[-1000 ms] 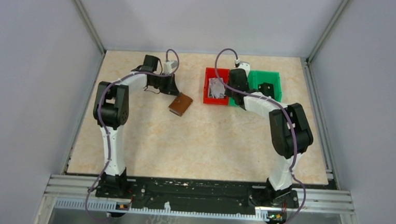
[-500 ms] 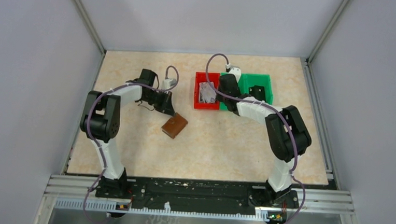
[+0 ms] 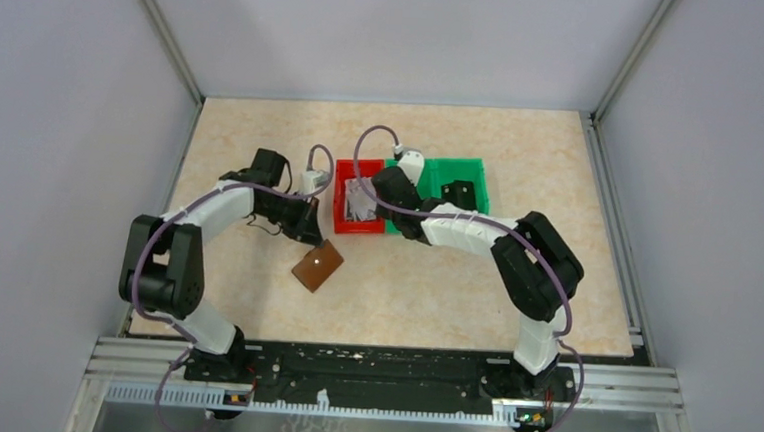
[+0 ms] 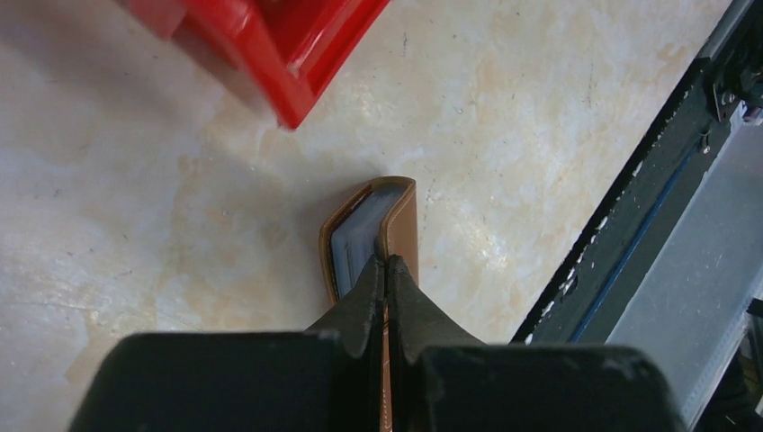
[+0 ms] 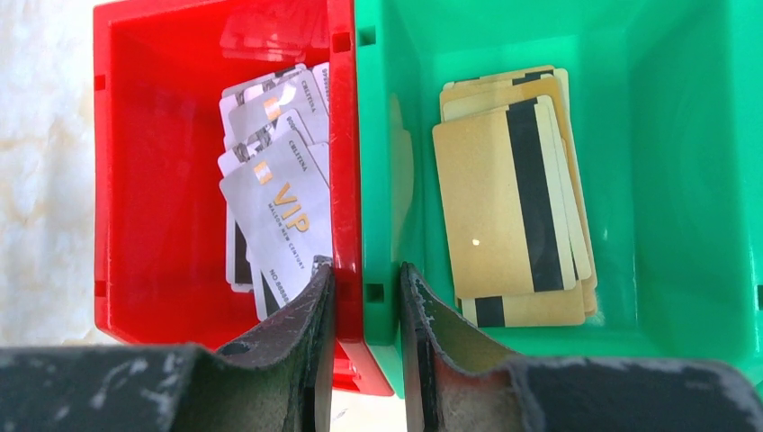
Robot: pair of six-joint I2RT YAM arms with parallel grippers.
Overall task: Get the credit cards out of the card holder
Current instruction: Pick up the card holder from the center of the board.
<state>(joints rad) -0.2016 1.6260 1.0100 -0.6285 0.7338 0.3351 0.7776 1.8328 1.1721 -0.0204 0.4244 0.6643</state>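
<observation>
The brown card holder (image 3: 317, 267) is at the table's middle left; in the left wrist view (image 4: 373, 225) it is slightly open, with its pale grey-blue inside showing. My left gripper (image 3: 309, 238) (image 4: 387, 261) is shut on one brown cover of it. Silver-grey credit cards (image 5: 274, 198) lie in the red bin (image 5: 135, 180), and gold cards with dark stripes (image 5: 513, 198) lie in the green bin (image 5: 666, 180). My right gripper (image 3: 394, 223) (image 5: 367, 270) is shut on the two bins' adjoining walls, one finger inside each bin.
The red bin (image 3: 342, 206) and green bin (image 3: 473, 176) stand side by side at mid table, close to the card holder. The black rail of the arm mount (image 4: 630, 234) runs along the near table edge. Grey walls enclose the table.
My right gripper has dragged both bins left and nearer. My left gripper has carried the card holder nearer and slightly left, still gripped.
</observation>
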